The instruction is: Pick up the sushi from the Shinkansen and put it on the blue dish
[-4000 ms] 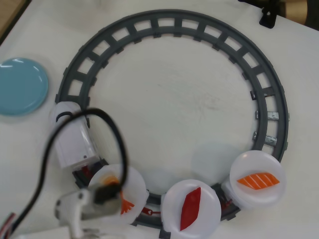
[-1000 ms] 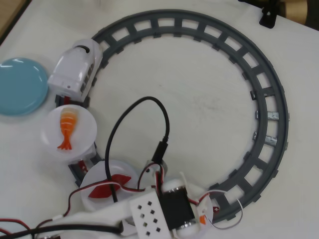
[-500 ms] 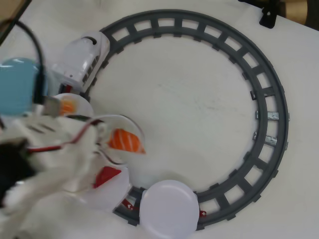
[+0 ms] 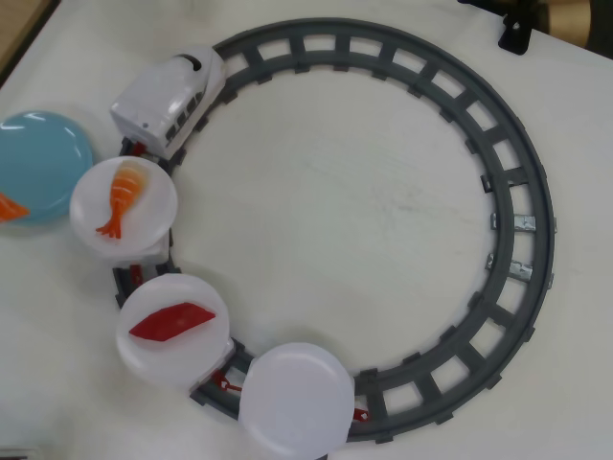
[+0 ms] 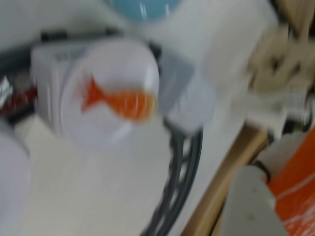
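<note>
**Salmon piece held in the gripper over the edge of the blue dish**

Overhead view, left to right. The blue dish point(image 4: 43, 163) sits at the left edge of the white table point(image 4: 345, 220), just outside the grey circular track point(image 4: 522, 192). A small orange wedge, the sushi point(image 4: 10, 206), is held in the gripper over the dish's lower left part and is cut off by the frame edge; only an orange corner is visible, so its stripes cannot be confirmed here. The Shinkansen point(image 4: 168, 101), white with a dark windshield, stands on the upper left of the track. Behind it run three round white plates: the first point(image 4: 124, 211) carries an orange shrimp piece point(image 4: 122, 196) with a forked tail, the second point(image 4: 174, 331) a dark red tuna piece point(image 4: 172, 319), and the third point(image 4: 297, 398) is bare.

Wrist view, heavily blurred. The shrimp plate point(image 5: 106, 91) and a sliver of the blue dish point(image 5: 145, 7) at the top edge are recognisable. At the lower right corner an orange surface with thin pale stripes point(image 5: 295, 196) lies against a pale grey part; this is the held sushi. The gripper fingers cannot be made out clearly, but they hold the sushi.
</note>
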`<control>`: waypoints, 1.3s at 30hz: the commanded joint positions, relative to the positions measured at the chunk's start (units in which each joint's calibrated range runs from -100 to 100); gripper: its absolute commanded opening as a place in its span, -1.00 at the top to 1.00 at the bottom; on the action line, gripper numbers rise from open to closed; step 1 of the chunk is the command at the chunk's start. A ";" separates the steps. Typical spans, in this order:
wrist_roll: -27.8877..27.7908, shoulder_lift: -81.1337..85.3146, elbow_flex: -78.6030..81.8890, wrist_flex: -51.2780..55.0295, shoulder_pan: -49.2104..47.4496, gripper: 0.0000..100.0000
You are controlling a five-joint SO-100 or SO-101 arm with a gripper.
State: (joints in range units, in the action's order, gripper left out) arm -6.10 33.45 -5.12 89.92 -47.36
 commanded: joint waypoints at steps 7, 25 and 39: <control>0.56 -1.47 23.88 -21.59 -10.73 0.88; 3.12 -41.95 1.16 -33.57 -11.44 0.88; 5.74 -54.81 -14.62 -24.82 -11.44 0.58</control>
State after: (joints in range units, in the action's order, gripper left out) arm -0.78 -21.97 -16.29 64.79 -59.30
